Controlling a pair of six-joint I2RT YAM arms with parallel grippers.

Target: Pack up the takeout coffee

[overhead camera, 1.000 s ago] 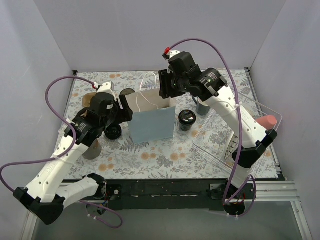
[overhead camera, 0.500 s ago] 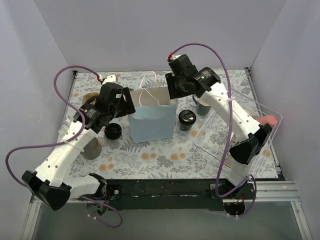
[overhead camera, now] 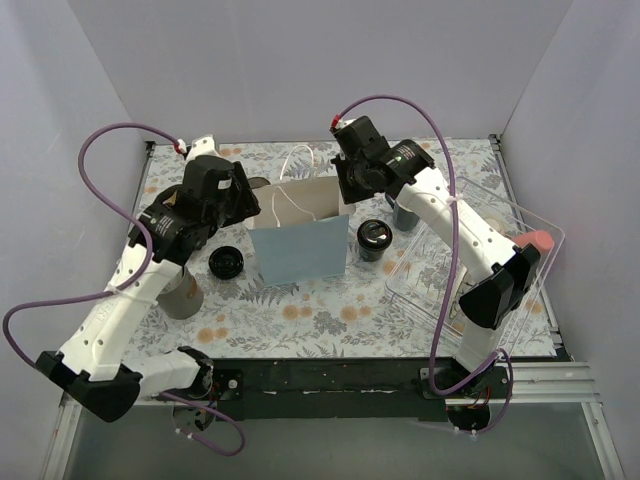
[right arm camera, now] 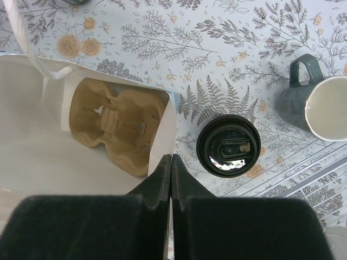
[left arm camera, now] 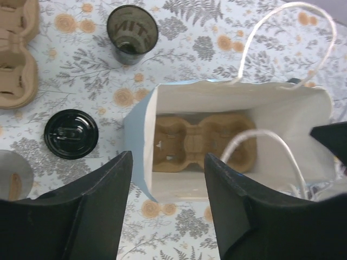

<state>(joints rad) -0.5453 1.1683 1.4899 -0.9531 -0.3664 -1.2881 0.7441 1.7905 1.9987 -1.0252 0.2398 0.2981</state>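
Takeout coffee (right arm camera: 228, 144) stands on the bench (right arm camera: 217, 32) just right of the blue bag (overhead camera: 297, 250), outside it; right fingers (right arm camera: 154, 184) pinch the bag's rim, left fingers (left arm camera: 103, 206) spread wide above its mouth

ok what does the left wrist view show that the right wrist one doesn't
Only left wrist: a spare cardboard carrier, a black round lid, and the left gripper with jaws open. Only right wrist: the takeout coffee, a grey mug, and the right gripper with jaws shut on the rim of the light-blue paper bag. Both: that bag standing open with a cup carrier inside.
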